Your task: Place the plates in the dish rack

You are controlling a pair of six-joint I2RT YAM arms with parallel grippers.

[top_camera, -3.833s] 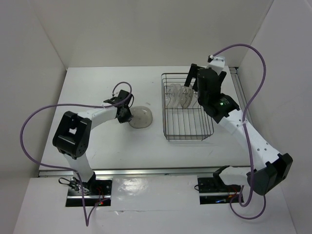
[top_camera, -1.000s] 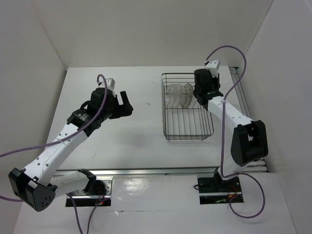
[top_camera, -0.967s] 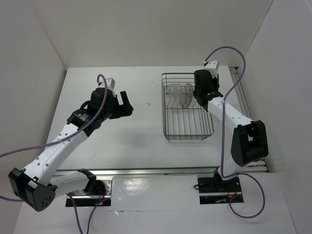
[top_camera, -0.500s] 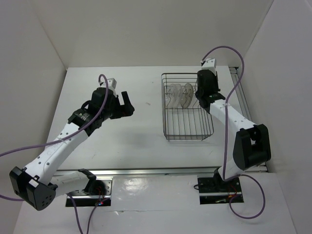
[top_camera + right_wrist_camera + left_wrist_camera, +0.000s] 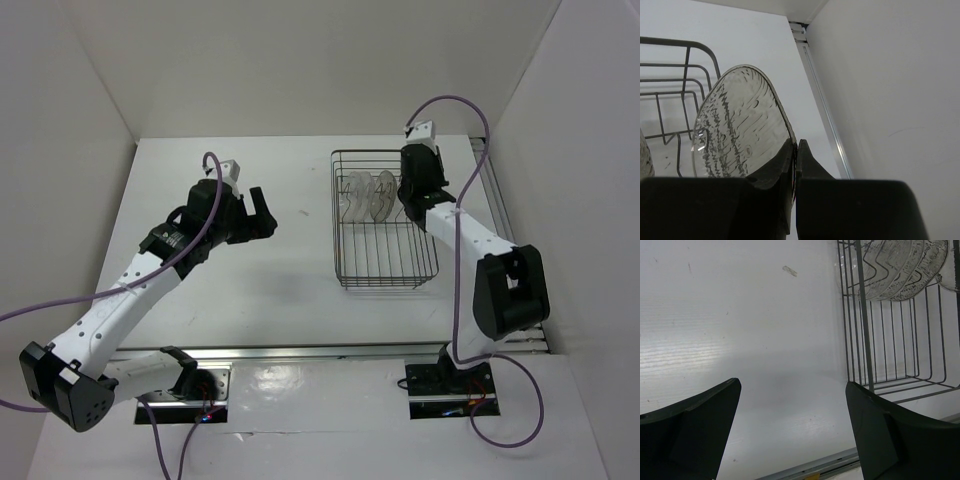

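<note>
- white-walled enclosure [image 5: 300, 60], white worktop [image 5: 280, 290]; two arms were bolted at its near edge.
- dish rack [image 5: 390, 255]: dark wire basket, right of centre on the worktop, with upright dividers in its far half.
- racked plates [image 5: 365, 193]: translucent, standing on edge between the dividers at the far end of the rack. they overlapped in every view, so the exact count could not be told.
- held plate [image 5: 740, 125]: ripple-textured and translucent, upright on edge, over the far right part of the rack and just beside the racked plates. whether its lower edge touched the wires could not be told.
- right pincer [image 5: 795, 145]: closed thin on the rim of the held plate, with the two fingers nearly meeting through it.
- left pincer [image 5: 258, 213]: fingers spread wide with nothing between them, raised over the worktop well to the left of the rack.
- step in hand (judged): seating the held plate into a free divider slot, with the right arm doing the work and the left arm idle.
- progress (judged): late, since several plates were already racked and one was in the grip.
- next move called for (judged): lower the plate straight down, keeping it upright and parallel to its neighbours, until the wires carry it. then part the fingers only slightly and lift clear without dragging the rim.
- hazard (judged): a tilted release could tip the plate against the neighbouring one.
</note>
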